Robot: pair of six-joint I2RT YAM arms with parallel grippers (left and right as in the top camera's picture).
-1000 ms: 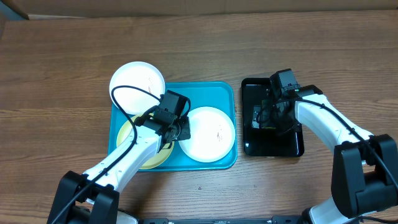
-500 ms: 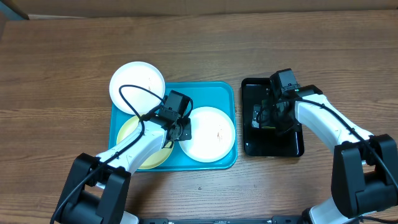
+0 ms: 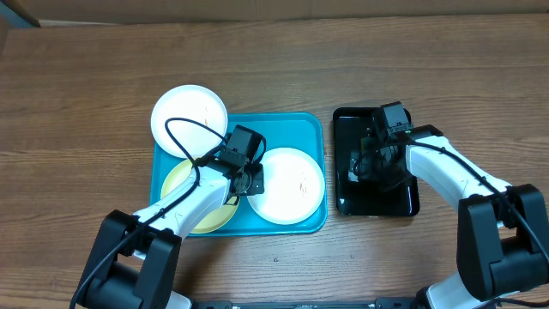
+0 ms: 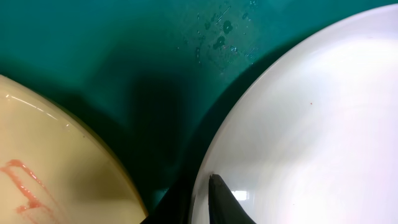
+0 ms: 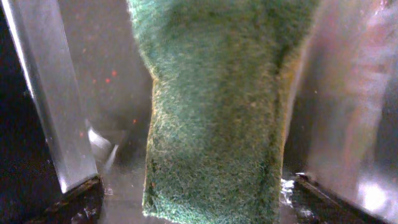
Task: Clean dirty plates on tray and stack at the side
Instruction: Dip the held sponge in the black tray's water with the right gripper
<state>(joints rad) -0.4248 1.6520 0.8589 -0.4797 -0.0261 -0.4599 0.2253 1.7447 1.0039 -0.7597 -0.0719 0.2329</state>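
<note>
- Cyan plastic forms the tray [image 3: 292, 129], which lies on the wooden table [image 3: 86, 86] left of centre and carries all three plates.
- Over the tray's far-left corner sits the back white plate [image 3: 190, 116], with part of it hanging out over the table.
- At the tray's near-left lies the yellow-green plate [image 3: 177, 182], partly hidden under the left arm. The left wrist view shows a reddish smear [image 4: 25, 180] on it.
- On the tray's right side lies the front white plate [image 3: 296, 184], just beside the yellow-green one, with a strip of tray floor between them. A few thin brownish marks show near its middle.
- Down at that plate's left rim is the left gripper [image 3: 250, 180], its jaws drawn nearly together and pinching the rim. In the wrist view one dark fingertip [image 4: 225, 204] rests on the plate's upper face, and the other dark shape sits just outside the edge.
- Small water droplets [image 4: 217, 34] bead on the tray floor beyond the rim.
- To the right, apart from the cyan tray, is a glossy black tray [image 3: 403, 202].
- Low over it hangs the right gripper [image 3: 367, 163], jaws spread wide to either side of a green sponge [image 5: 214, 124] (coarse, like a scouring pad). One clear finger [image 5: 53, 99] stands well off the sponge. The other side is too blurred to tell whether it touches.
</note>
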